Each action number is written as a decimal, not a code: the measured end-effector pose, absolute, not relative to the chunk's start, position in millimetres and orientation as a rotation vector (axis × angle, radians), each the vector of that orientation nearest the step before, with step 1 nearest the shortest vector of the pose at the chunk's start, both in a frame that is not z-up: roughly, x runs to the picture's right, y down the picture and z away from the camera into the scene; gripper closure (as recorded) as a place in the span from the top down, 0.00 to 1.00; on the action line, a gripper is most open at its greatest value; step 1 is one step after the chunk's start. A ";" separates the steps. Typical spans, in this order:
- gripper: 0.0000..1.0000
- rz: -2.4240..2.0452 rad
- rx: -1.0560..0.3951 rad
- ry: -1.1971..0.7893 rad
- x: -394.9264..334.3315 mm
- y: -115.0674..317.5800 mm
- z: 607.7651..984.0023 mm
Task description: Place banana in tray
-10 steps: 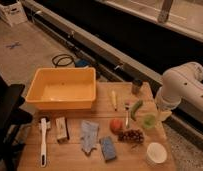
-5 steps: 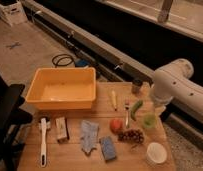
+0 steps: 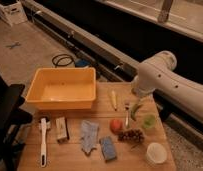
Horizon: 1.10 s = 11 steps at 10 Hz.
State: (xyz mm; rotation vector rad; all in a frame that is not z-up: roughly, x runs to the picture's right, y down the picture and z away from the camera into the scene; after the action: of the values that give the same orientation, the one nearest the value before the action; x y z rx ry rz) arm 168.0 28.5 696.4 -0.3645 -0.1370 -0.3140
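While the banana lies lengthwise on the wooden table, just right of the yellow-orange tray and clear of its rim, the gripper hangs at the low end of the white arm — a little right of the banana, over the green vegetable — with its jaws spread and nothing between them. Nearer the front edge sit a red fruit, dark grapes, a white cup and a white-handled brush.
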 end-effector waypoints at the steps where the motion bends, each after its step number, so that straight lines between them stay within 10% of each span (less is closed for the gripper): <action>1: 0.65 -0.315 -0.362 -0.135 168.6 27.8 695.9; 11: 0.65 -0.528 -0.282 -0.172 128.4 19.4 745.2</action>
State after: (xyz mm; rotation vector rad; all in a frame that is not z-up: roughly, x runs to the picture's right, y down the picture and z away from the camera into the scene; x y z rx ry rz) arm 128.4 19.4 745.2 -0.2822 -0.1721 -0.5280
